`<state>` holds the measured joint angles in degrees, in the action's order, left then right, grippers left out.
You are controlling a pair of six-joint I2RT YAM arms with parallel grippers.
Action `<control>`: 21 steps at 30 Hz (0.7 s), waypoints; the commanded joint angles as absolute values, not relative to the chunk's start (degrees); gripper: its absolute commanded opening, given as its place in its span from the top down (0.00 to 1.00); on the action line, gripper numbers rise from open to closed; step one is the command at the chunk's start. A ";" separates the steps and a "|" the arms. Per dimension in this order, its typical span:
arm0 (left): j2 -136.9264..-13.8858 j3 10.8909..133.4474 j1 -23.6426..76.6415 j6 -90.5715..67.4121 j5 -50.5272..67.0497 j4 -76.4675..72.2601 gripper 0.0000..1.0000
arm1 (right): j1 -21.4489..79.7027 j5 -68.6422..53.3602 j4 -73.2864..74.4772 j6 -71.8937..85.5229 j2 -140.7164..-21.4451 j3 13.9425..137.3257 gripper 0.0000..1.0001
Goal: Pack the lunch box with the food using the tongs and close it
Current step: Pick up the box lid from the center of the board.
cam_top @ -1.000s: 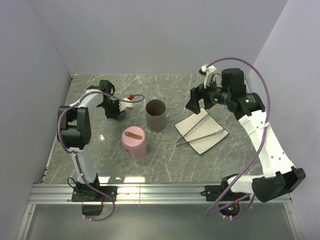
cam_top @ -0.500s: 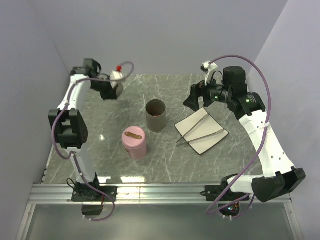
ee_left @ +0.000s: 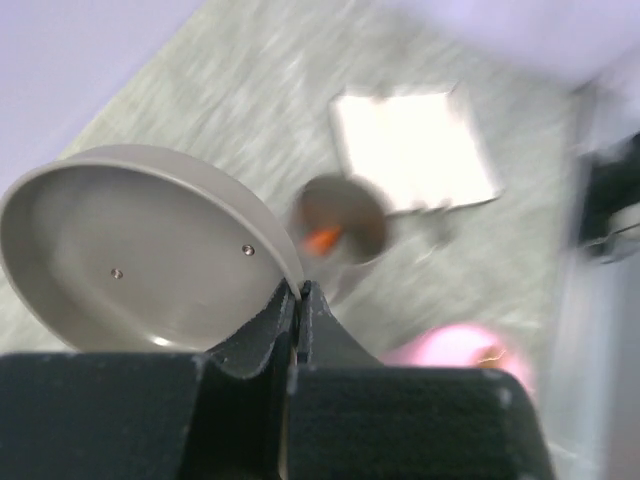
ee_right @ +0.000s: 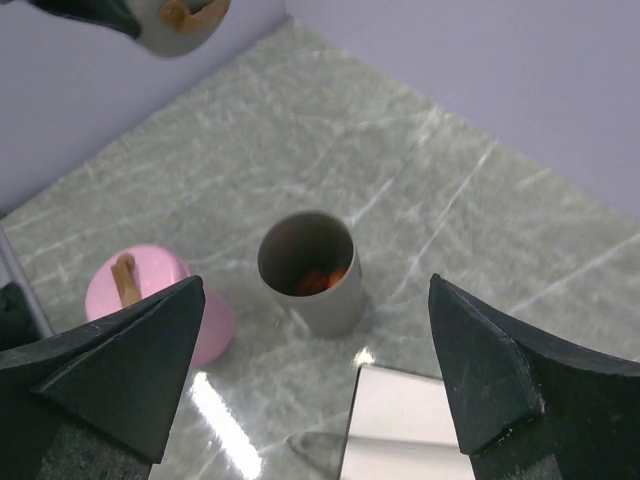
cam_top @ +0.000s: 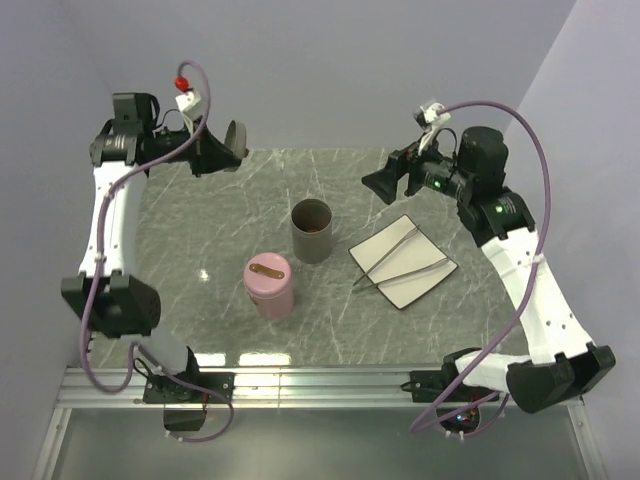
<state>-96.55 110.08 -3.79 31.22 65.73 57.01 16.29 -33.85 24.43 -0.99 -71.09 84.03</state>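
The lunch box [cam_top: 311, 230] is an open grey cylinder at the table's middle, with orange food [ee_right: 320, 278] showing inside it. Its grey lid [cam_top: 236, 146] hangs high over the back left corner, and my left gripper [cam_top: 216, 152] is shut on the lid's rim [ee_left: 140, 265]. The silver tongs [cam_top: 392, 256] lie in a V on the white plate [cam_top: 410, 256], right of the lunch box. My right gripper [cam_top: 380, 185] hovers above the plate's far side, jaws wide open and empty, looking down on the lunch box [ee_right: 310, 270].
A pink canister [cam_top: 268, 285] with a tan-handled lid stands just in front and to the left of the lunch box. Purple-grey walls close the table at the back and both sides. A metal rail runs along the near edge.
My left arm has swung up and back from low over the table, carrying the lid high toward the back left. The right gripper has drifted slightly left and up.
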 commanded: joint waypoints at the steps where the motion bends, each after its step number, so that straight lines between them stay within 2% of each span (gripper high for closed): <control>1: -86.85 101.28 -3.78 0.43 82.24 25.99 1.00 | 16.70 -34.27 9.02 -0.09 -64.01 77.65 0.00; 2: -84.92 97.60 -3.69 -10.35 85.57 13.14 1.00 | 16.96 -34.45 6.36 -0.09 -62.68 75.87 0.00; 3: -80.90 88.94 -3.17 -33.17 85.26 -0.04 1.00 | 17.40 -34.37 4.07 -0.09 -61.53 74.37 0.01; 4: -79.12 85.03 -1.86 -42.71 84.82 -26.02 1.00 | 18.19 -34.02 1.08 -0.17 -59.70 73.40 0.01; 5: -76.40 82.03 -1.24 -49.68 83.34 -33.41 1.00 | 20.02 -33.49 0.10 -1.83 -58.98 71.91 0.02; 6: -75.59 79.91 -0.45 -55.14 83.06 -36.36 1.00 | 21.34 -31.31 0.09 -2.89 -58.37 71.55 0.02; 8: -74.28 81.29 3.06 -53.19 82.53 -30.52 1.00 | 23.81 -29.02 -3.59 -6.31 -56.96 70.15 0.02; 10: -72.78 81.74 6.05 -53.25 81.13 -31.01 1.00 | 27.76 -26.73 -7.44 -8.16 -55.73 67.95 0.03; 14: -70.32 78.40 9.57 -70.98 78.75 -57.21 1.00 | 35.32 -23.82 -13.43 -14.39 -54.32 65.22 0.05; 21: -71.63 77.96 14.76 -103.33 72.08 -88.45 1.00 | 46.22 -19.07 -23.81 -23.98 -51.77 61.44 0.16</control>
<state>-71.02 77.82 13.17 -83.68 76.73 -63.86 43.55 -22.55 -14.74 -17.50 -53.91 61.98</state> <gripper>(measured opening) 0.028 0.857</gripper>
